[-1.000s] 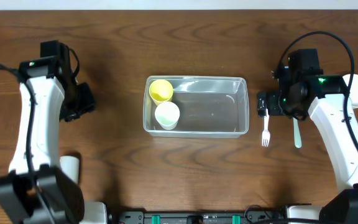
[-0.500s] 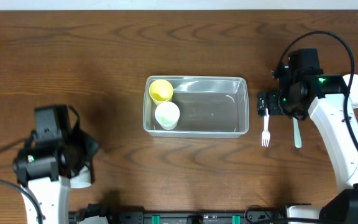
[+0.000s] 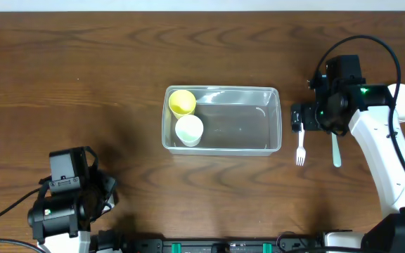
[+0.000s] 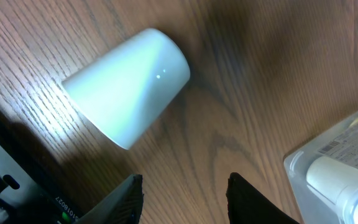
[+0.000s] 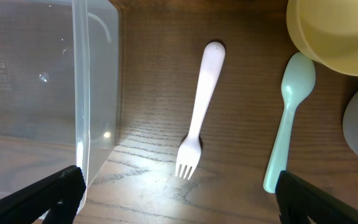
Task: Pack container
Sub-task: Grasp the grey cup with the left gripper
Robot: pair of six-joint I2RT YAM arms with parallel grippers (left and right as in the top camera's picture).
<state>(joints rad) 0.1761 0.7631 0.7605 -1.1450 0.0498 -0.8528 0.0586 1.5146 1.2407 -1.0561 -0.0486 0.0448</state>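
- The surface [image 3: 118,70] is brown wood.
- The container [image 3: 238,123] sits at the centre of the surface, with a yellow cup [image 3: 182,102] and a white cup [image 3: 188,129] in its left end.
- My left claw [image 4: 185,193], near the front left corner, is parted and empty.
- My right claw [image 5: 179,183], near the right edge, is spread wide and empty over the fork [image 5: 201,106].
- The spoon [image 5: 289,118] lies beside the fork.
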